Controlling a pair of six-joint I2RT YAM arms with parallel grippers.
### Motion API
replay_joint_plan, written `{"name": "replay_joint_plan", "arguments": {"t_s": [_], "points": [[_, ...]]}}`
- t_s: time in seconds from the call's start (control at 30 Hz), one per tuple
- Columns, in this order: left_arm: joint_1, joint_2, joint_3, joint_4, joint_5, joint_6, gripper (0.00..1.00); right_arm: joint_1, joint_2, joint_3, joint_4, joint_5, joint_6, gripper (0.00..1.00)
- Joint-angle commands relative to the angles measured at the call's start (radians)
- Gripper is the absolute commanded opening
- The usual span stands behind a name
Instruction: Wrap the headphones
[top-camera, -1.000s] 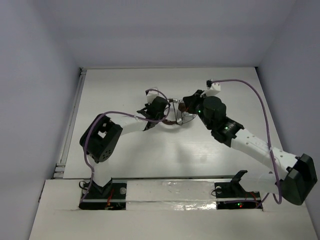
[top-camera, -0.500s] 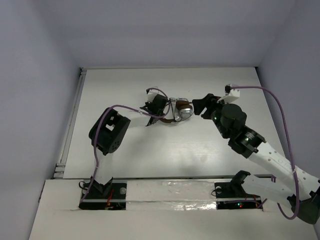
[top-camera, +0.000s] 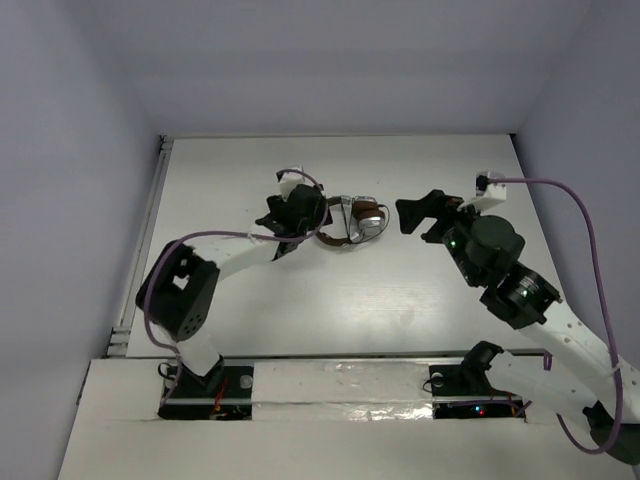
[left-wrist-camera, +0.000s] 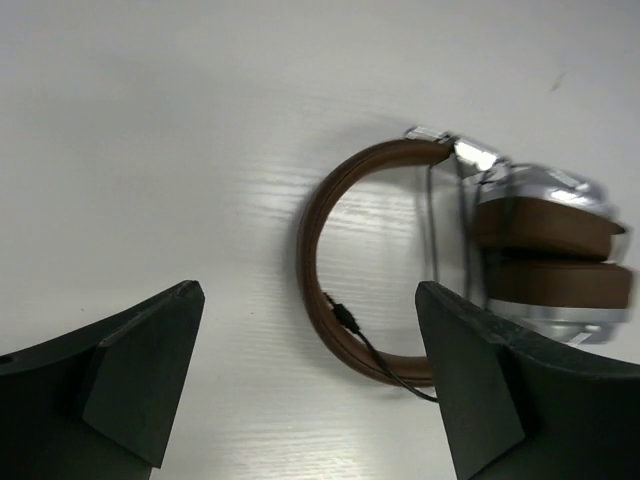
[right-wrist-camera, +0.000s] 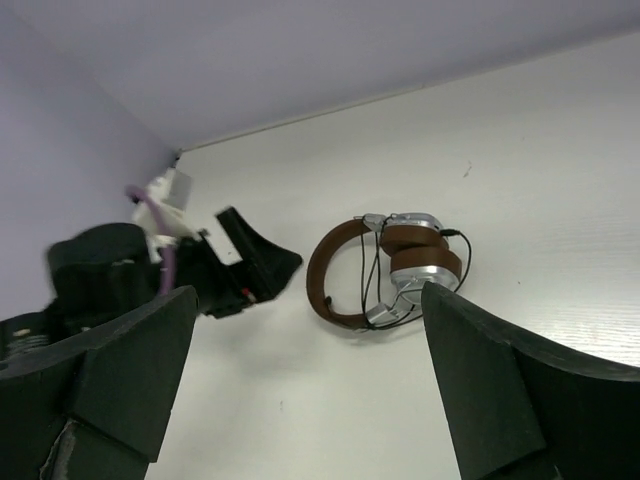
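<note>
Headphones: the headphones (top-camera: 352, 222) lie flat on the white surface (top-camera: 300, 300), toward its far middle, with nothing holding them.
Shape: the brown headband (left-wrist-camera: 312, 225) bows out towards the left arm, and the two ear cups (left-wrist-camera: 545, 250) are stacked pad to pad at its other end.
Cord: the thin black cord (right-wrist-camera: 372, 268) runs in loops about the cups and the band's ends. Its plug end (left-wrist-camera: 345, 315) rests against the inside of the headband (how tight the turns sit is too fine to tell).
Left pincer: the left pincer (top-camera: 305, 222) has its fingers spread wide and empty. It sits just beside the band and has drawn back slightly.
Right pincer: the right pincer (top-camera: 418, 212) is also spread and empty. A second ago it sat right over the cups; now it stands apart to their right.
Change: both arms have let go and backed away.
Meaning: winding looks finished or nearly so, judging by the looped cord.
Risk: the free plug end could slip and loosen a turn.
</note>
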Motion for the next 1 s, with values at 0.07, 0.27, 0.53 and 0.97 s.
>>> {"name": "replay_joint_plan", "arguments": {"t_s": [0.07, 0.27, 0.53, 0.97], "points": [[-0.004, -0.276, -0.029, 0.027, -0.025, 0.012, 0.99, 0.006, -0.088, 0.067, -0.061, 0.056, -0.021, 1.0], [-0.013, -0.601, -0.068, 0.012, -0.016, 0.052, 0.99, 0.006, -0.262, 0.086, -0.139, 0.079, -0.041, 1.0], [-0.013, -0.935, -0.149, -0.172, -0.002, 0.075, 0.99, 0.006, -0.443, 0.035, -0.224, 0.002, 0.009, 1.0], [-0.013, -1.314, -0.256, -0.299, -0.074, 0.115, 0.99, 0.006, -0.544, -0.089, -0.193, 0.004, 0.081, 1.0]]}}
